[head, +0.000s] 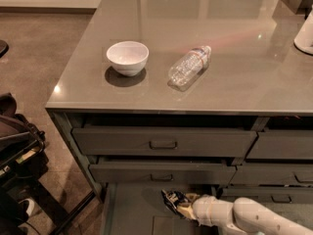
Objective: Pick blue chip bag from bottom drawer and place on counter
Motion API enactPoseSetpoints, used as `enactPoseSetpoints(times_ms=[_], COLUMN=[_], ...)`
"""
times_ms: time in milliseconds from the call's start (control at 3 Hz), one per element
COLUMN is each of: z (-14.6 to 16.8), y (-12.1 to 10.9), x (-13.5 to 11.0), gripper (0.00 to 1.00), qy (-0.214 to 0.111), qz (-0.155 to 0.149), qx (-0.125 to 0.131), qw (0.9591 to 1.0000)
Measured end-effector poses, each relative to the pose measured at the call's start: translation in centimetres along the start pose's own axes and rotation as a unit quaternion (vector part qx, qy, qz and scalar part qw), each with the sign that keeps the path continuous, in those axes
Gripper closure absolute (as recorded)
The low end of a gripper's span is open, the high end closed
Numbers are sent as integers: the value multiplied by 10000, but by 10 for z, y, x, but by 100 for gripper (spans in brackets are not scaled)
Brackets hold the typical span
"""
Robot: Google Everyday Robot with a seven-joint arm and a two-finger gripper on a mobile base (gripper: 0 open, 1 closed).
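Gripping the bag (pixel 169 198), end effector (pixel 176 203) rises above open bottom drawer (pixel 132 212); bowl (pixel 127 57) and bottle (pixel 190 67) lie apart on worktop (pixel 244 77).

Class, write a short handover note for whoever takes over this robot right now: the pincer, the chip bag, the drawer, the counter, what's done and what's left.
Pincer: raised above the open bottom drawer, right at the blue chip bag; a firm grip can't be confirmed.
Bag: in the pincer, being lifted out of the drawer.
Counter: holds a white bowl and a bottle lying on its side.
Done: drawer open, pincer at the bag.
Left: check the grip, finish lifting the bag out, set it on the counter.
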State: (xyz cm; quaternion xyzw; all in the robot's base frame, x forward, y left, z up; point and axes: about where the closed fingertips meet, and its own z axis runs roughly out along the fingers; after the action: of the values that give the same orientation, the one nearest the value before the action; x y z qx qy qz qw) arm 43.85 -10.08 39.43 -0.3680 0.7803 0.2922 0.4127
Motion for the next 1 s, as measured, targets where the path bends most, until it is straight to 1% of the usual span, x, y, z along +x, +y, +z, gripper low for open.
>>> enactPoseSetpoints(times_ms=[333,667,1000], z=[-17,-17,-26], y=[1,0,4], x=[-21,-21,-35], gripper=[100,100,100], qy=[150,147,289], qz=[-314,-316,-470], qx=[61,66,-72], qw=[9994,9994,9984])
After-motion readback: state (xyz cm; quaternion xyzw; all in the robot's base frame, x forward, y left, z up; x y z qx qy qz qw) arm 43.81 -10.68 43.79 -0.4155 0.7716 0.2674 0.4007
